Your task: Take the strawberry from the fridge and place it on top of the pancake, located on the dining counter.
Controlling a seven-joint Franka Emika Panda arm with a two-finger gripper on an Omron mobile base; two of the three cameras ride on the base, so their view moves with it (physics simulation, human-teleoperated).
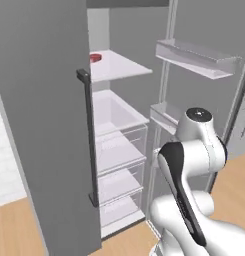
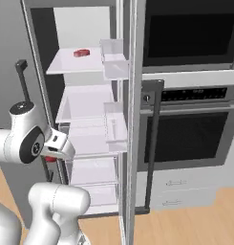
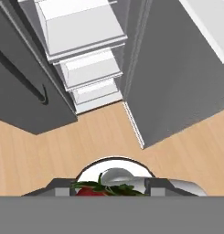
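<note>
Tool (image 3: 109, 191) clamped on strawberry (image 3: 91, 190) — red flesh, green leafy cap visible between dark finger tips at 6 o'clock of hand view. Berry held clear of fridge (image 1: 44, 125), over wood-grain floor (image 3: 86, 141), likely for carry to dining counter. Right fridge door open — matte grey panels, dark bar handle (image 1: 88, 135), white shelves, translucent drawers. Red item (image 2: 81, 53) on upper shelf, 12 o'clock.
</note>
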